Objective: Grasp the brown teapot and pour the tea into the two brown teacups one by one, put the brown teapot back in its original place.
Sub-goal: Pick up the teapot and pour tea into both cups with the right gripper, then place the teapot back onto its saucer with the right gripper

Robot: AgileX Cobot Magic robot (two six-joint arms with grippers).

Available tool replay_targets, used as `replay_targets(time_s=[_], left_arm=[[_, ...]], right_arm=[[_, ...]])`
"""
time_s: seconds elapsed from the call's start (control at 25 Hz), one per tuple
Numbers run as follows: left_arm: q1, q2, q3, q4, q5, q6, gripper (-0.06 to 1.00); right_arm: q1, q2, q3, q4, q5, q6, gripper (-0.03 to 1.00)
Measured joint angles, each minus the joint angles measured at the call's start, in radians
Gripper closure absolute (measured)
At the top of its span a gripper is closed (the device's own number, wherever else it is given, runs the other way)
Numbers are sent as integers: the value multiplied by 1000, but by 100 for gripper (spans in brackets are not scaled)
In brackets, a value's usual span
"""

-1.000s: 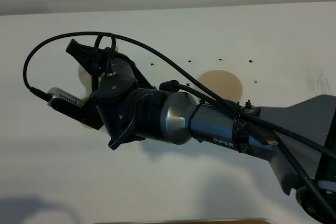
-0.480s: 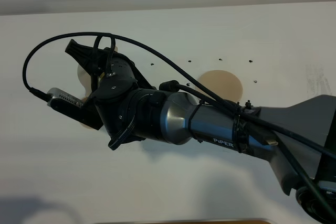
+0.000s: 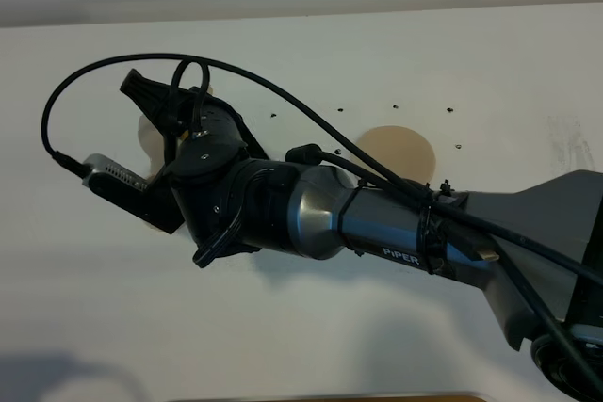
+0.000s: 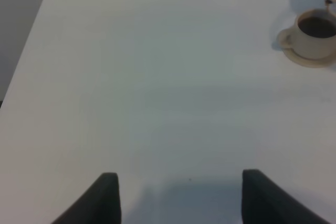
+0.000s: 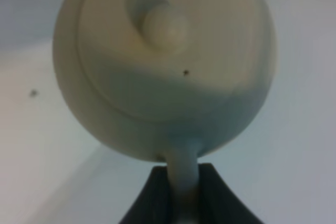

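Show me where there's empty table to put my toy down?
The white table is bare between the left gripper and the filled teacup on its saucer. Crowded spot: where the right gripper holds the teapot. The big saucer is bare, but that's the teapot's place.

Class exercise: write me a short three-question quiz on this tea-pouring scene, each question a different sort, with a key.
1. True or false: the right gripper is shut on the brown teapot by its handle.
2. What does the teacup seen by the left wrist camera hold? A) nothing B) dark liquid C) a spoon
3. Fill in: the large round saucer on the table has ____ on it.

Key: 1 true; 2 B; 3 nothing
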State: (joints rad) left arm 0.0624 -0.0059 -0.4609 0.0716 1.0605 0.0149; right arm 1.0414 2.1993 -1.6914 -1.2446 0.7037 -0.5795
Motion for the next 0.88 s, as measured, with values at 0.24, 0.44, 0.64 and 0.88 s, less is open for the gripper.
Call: replay_targets(time_s=[0.24, 0.44, 0.64, 0.88], left_arm=[[0, 0, 0, 0, 0, 0, 46], [0, 0, 0, 0, 0, 0, 46], [0, 0, 0, 0, -1, 0, 46], [0, 0, 0, 0, -1, 0, 46]], right_arm=[[-6, 0, 0, 121, 0, 170, 86], [-26, 0, 0, 200, -2, 329, 86], [-78, -3, 0, 366, -13, 365, 86], [-151, -32, 0, 622, -50, 365, 86]])
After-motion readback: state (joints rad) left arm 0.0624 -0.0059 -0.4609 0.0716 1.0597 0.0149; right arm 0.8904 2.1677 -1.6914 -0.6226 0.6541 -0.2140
